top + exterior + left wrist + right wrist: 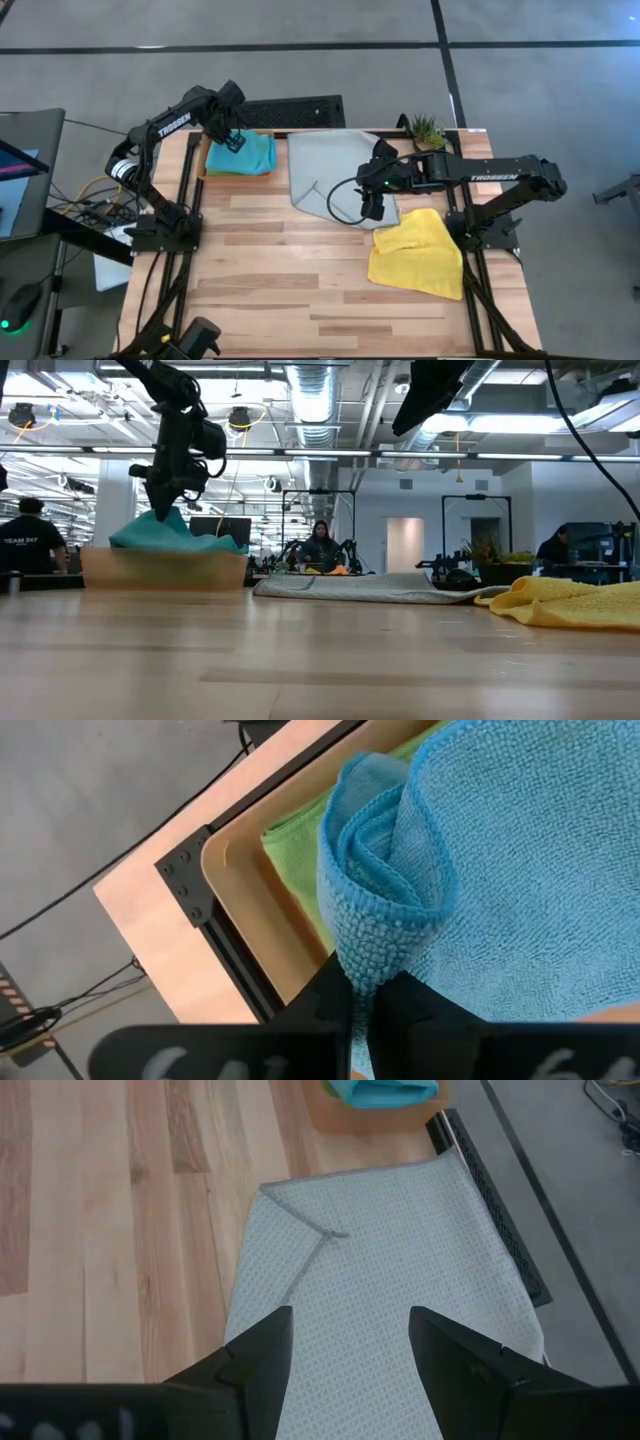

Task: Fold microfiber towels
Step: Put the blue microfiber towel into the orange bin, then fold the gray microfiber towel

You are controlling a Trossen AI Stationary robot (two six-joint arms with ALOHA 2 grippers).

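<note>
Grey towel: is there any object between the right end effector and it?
Nothing visible. The right end effector hangs open directly over the grey towel, with only air between them. The yellow towel lies beside it, not in the path.

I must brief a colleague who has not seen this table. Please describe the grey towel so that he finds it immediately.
Start at the small potted plant on the wooden table's far edge. Beside it the grey towel lies spread flat under the open right gripper. The yellow towel is crumpled, and the blue towel sits in the tray.
</note>
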